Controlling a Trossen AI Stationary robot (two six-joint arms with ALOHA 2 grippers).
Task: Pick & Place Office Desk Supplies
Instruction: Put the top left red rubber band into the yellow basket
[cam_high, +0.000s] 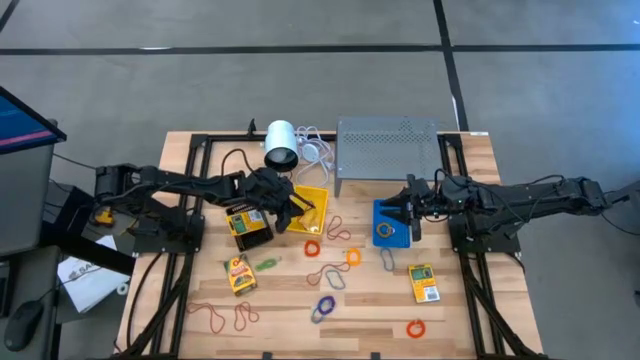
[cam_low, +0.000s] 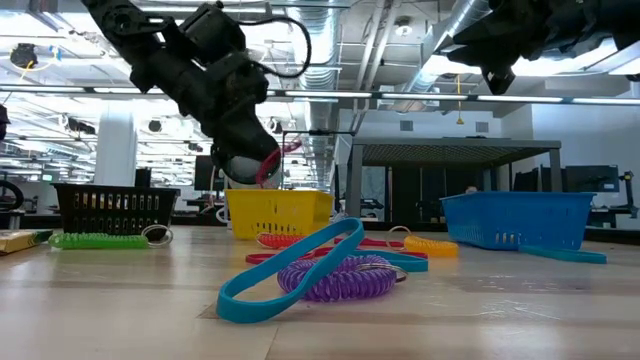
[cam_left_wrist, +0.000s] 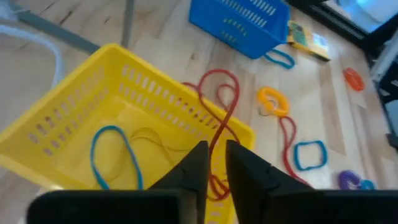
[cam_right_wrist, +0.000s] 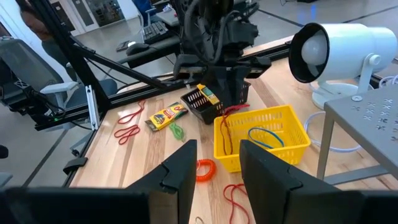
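My left gripper (cam_left_wrist: 216, 165) hovers over the yellow bin (cam_high: 312, 205), shut on a red rubber band (cam_left_wrist: 219, 93). A blue band (cam_left_wrist: 112, 155) lies inside that bin. My right gripper (cam_right_wrist: 214, 165) is open and empty above the blue bin (cam_high: 390, 222), which holds an orange band. The black bin (cam_high: 248, 225), with a packet on it, stands left of the yellow bin. Loose bands (cam_high: 325, 305) and yellow-and-green packets (cam_high: 240, 275) lie flat on the near half of the table. My left gripper pinches one stretch of the red rubber band (cam_left_wrist: 216, 140) between its two fingers, coming from above at a slant. The band hangs from the fingers down into the yellow bin, and its other loop end (cam_left_wrist: 219, 84) sticks up above the bin.
The white cylinder (cam_high: 281, 145) with its cable and the grey perforated stand (cam_high: 388, 150) sit at the far edge behind the bins. A second packet (cam_high: 425, 283) lies near the right. Red loops (cam_high: 215, 315) and an orange band (cam_high: 415, 327) lie near the front edge.
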